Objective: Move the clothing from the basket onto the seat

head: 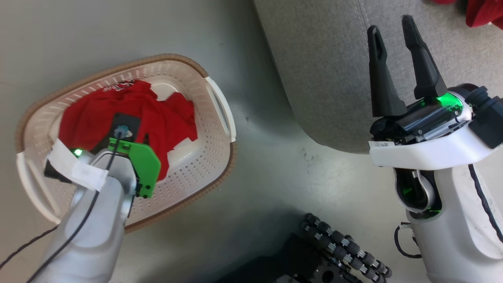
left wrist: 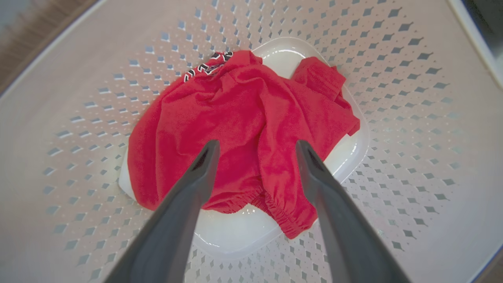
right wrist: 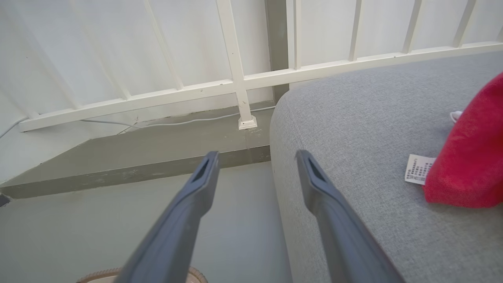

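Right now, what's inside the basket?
Inside the basket lies crumpled red clothing on the glossy white floor, with the open left tool poised over it. Whatever lies under the fabric is covered, so I cannot tell whether it is one garment or several.

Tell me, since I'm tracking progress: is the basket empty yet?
Not empty: a crumpled red garment lies on the basket floor, beneath the open left gripper.

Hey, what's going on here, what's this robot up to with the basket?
A two-armed robot is moving laundry from a basket to a sofa seat. Its left gripper hangs open inside the basket, fingers spread over the crumpled red clothing, not yet gripping it. The right gripper is open and holds nothing, near the edge of the seat. One red piece already lies on the seat.
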Motion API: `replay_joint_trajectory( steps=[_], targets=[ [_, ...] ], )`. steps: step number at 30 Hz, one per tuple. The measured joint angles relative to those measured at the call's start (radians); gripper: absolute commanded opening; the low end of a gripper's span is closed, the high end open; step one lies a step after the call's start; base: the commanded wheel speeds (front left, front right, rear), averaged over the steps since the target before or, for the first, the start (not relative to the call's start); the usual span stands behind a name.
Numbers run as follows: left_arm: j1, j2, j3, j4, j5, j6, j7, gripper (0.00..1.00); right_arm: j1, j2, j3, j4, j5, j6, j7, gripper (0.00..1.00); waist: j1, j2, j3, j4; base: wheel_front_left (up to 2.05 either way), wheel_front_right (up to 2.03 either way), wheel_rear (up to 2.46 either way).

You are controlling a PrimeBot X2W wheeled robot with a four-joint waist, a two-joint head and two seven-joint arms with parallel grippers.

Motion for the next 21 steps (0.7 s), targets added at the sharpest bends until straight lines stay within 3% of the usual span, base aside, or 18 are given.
replay_joint_trajectory(
  steps=[21],
  targets=[
    [-0.097,0.003,0.003,0.237,-0.006,0.007,0.011,1.00,-0.022,0.019,0.008,0.039,0.000,0.009,-0.009,1.00,-0.0001,0.0000,0.071,-0.048,0.00,0.00,0.00]
  ],
)
